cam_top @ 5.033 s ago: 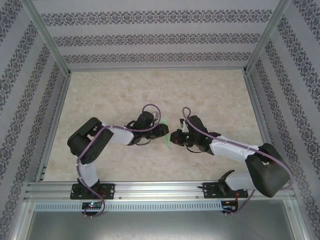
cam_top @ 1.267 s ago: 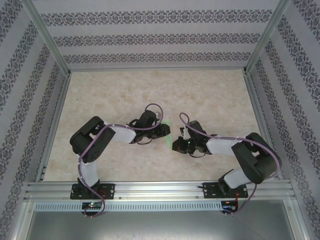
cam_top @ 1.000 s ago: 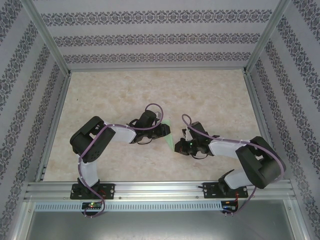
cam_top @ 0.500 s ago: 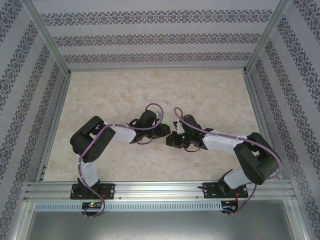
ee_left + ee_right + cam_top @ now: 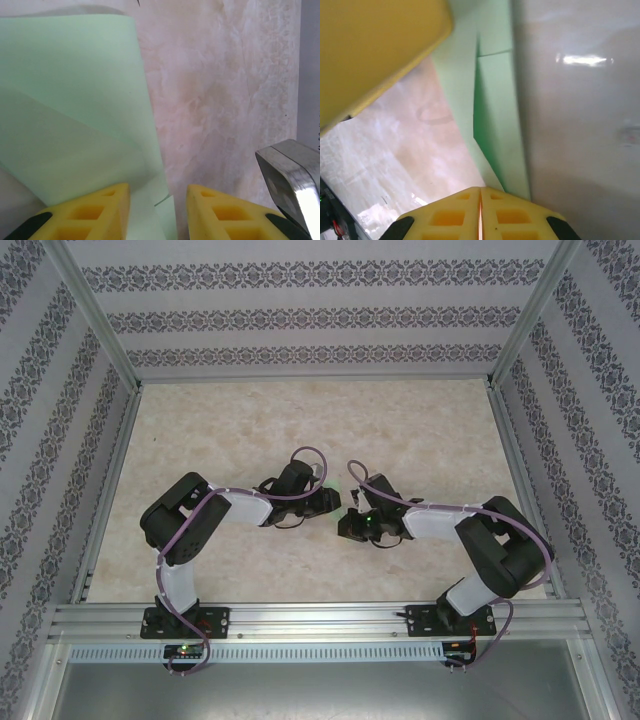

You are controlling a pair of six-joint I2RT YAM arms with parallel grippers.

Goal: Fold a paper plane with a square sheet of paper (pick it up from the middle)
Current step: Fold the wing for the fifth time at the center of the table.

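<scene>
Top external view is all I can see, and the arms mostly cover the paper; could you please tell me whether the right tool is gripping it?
Observer: The right tool is shut, and the pale green folded sheet of paper runs into its tips, but is not pinched.
Operator: Thank you; and the left tool?
Observer: The left tool is open, its yellow fingers apart, with a strip of the paper lying between them.

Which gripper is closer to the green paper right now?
Left, narrowly. The green paper runs between the open fingers of the left gripper; the right gripper, fingers shut, meets its edge at the tips.
</scene>
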